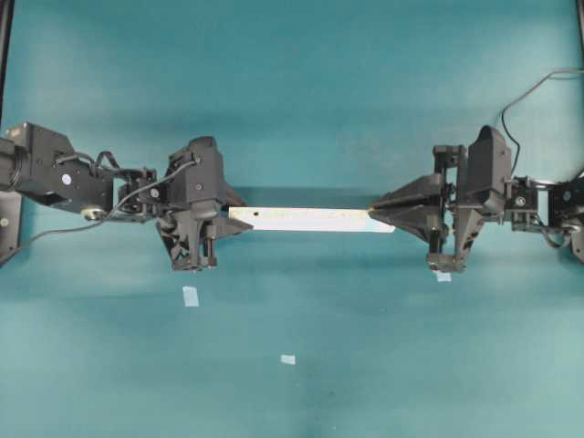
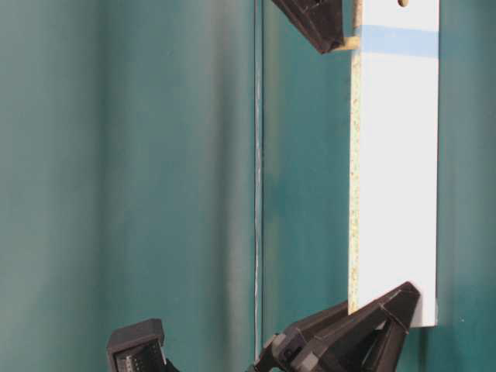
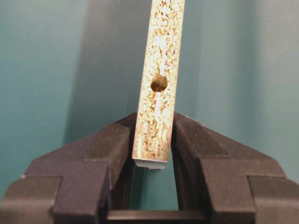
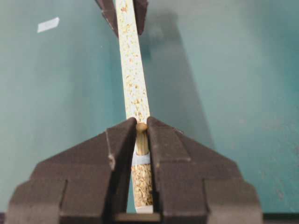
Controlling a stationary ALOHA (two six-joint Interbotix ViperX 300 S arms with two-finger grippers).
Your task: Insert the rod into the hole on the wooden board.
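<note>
The wooden board [image 1: 310, 219] stands on the table between both arms, its speckled narrow edge facing up. My left gripper [image 3: 154, 120] is shut on the board's left end [image 3: 154, 140]. A dark hole with no blue mark [image 3: 159, 83] lies just beyond its fingers. My right gripper [image 4: 141, 122] is shut on the rod [image 4: 141, 139], which stands on the board's edge at the pale-blue mark [image 4: 140, 158]. The rod covers the hole there. From table level, the rod's tan stub [image 2: 349, 43] bridges the right gripper [image 2: 329, 35] and the blue band [image 2: 399, 40].
Small pale-blue squares lie on the teal table [image 1: 190, 296], [image 1: 287, 359], [image 1: 443, 276]. A cable [image 1: 529, 91] loops behind the right arm. Another hole shows on the board's white face [image 2: 403, 2]. The left gripper [image 2: 387, 318] holds the board's near end in the table-level view.
</note>
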